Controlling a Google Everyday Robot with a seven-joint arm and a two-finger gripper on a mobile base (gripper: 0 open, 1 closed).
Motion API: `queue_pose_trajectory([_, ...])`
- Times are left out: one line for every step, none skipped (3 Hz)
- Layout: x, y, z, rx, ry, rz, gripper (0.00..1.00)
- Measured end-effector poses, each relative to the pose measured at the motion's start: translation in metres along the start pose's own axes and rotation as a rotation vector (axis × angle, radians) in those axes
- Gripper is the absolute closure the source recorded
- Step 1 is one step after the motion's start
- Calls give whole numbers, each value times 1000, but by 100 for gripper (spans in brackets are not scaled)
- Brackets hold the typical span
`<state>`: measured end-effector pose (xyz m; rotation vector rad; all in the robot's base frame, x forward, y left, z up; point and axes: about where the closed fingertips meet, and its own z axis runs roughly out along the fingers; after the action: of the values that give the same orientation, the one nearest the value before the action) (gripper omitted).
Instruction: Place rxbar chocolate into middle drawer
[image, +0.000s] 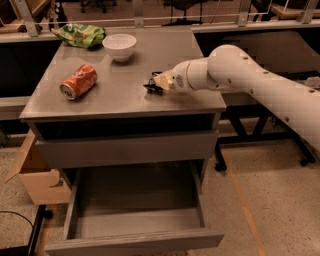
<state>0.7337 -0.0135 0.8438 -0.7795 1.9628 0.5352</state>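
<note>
The rxbar chocolate (151, 86) is a small black flat bar lying on the grey cabinet top, right of centre. My gripper (160, 81) comes in from the right on the white arm and sits low over the counter, right at the bar's right end and touching or nearly touching it. The middle drawer (135, 243) is pulled open below the cabinet, and its tray-like inside holds nothing. The closed grey drawer front (125, 147) is directly above it.
An orange soda can (78, 81) lies on its side at the left of the top. A white bowl (119, 46) and a green chip bag (80, 35) are at the back left. A cardboard box (35, 175) stands on the floor to the left.
</note>
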Motion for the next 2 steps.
queue_pose_trajectory([-12,6,-6,-14,-17,-40,100])
queue_pose_trajectory([-30,16,-14,-39,-34,-101,100])
